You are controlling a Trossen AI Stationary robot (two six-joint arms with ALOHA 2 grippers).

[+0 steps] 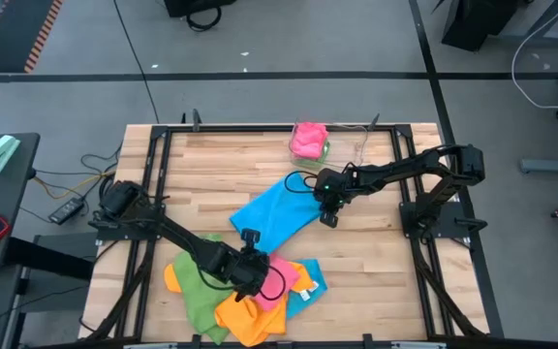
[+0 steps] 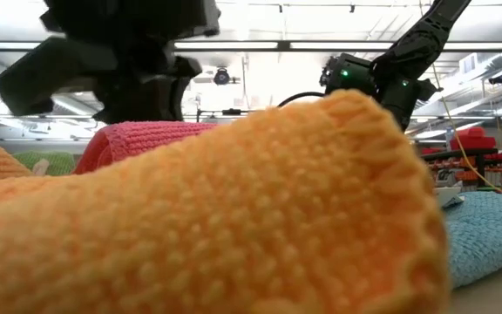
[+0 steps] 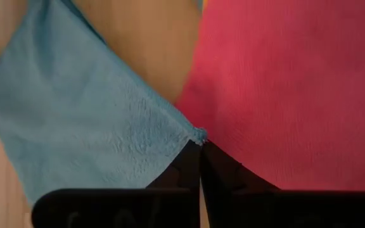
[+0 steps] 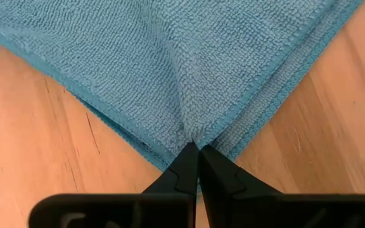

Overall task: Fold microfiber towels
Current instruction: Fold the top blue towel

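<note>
Blue microfiber is bunching at a corner of the sky-blue towel (image 1: 276,214) lying spread mid-surface, where the right tool (image 1: 328,217) is pinching its doubled edge, fingers (image 4: 184,170) clamped on the cloth. Nearer the front edge of the wooden surface (image 1: 211,170), the left tool (image 1: 250,278) is sitting over a heap of orange (image 1: 250,315), green (image 1: 200,291) and pink (image 1: 281,276) towels, its fingers pressed together at a corner of the same sky-blue towel (image 3: 87,120). Another pink towel (image 1: 307,139) is lying bundled by the far edge.
</note>
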